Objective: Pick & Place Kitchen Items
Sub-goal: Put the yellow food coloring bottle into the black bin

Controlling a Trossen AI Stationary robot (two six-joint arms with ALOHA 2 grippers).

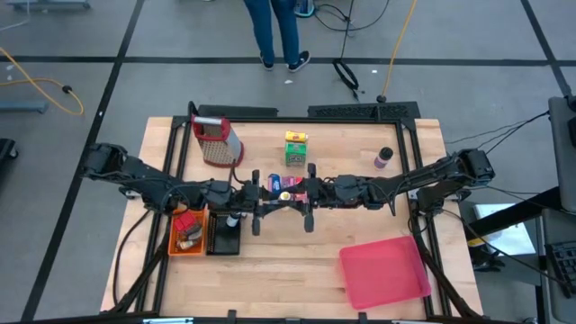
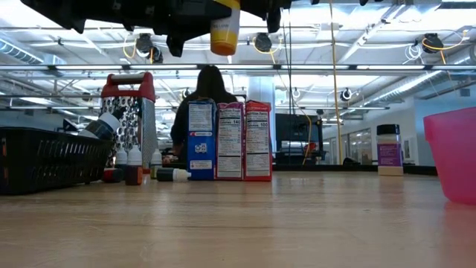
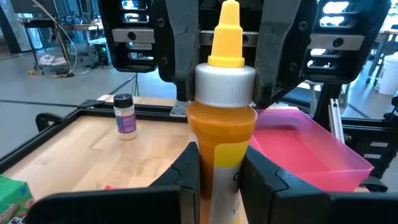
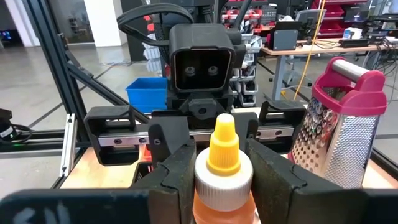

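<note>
Two dark robot arms are meeting nose to nose above the middle of a wooden table [image 1: 297, 270], and between them an orange squeeze bottle [image 3: 219, 124] is hanging in the air, well clear of the wood. The right gripper [image 4: 221, 171] is clamping the bottle just under its white collar, its two fingers pressed against either side. The left gripper [image 3: 219, 177] is facing it from the opposite side, its fingers bracketing the bottle's lower body and looking as if they are touching it; they are narrowing on it, though whether they are bearing any weight cannot be told. The bottle's long axis is running up and down, with the yellow pointed cap uppermost in both wrist views, so each gripper is approaching it from the side and neither is nearer than the other. This is looking like a handover between arms. The bottle is translucent orange with a pale yellow label, a white ribbed collar and a slim yellow nozzle. Below and beyond it, blue, pink and red cartons [image 2: 229, 140] are standing upright in a row, a red-topped metal grater [image 1: 216, 141] is standing near the table's back edge, and a pink bin [image 1: 384, 272] is sitting at the front right.
</note>
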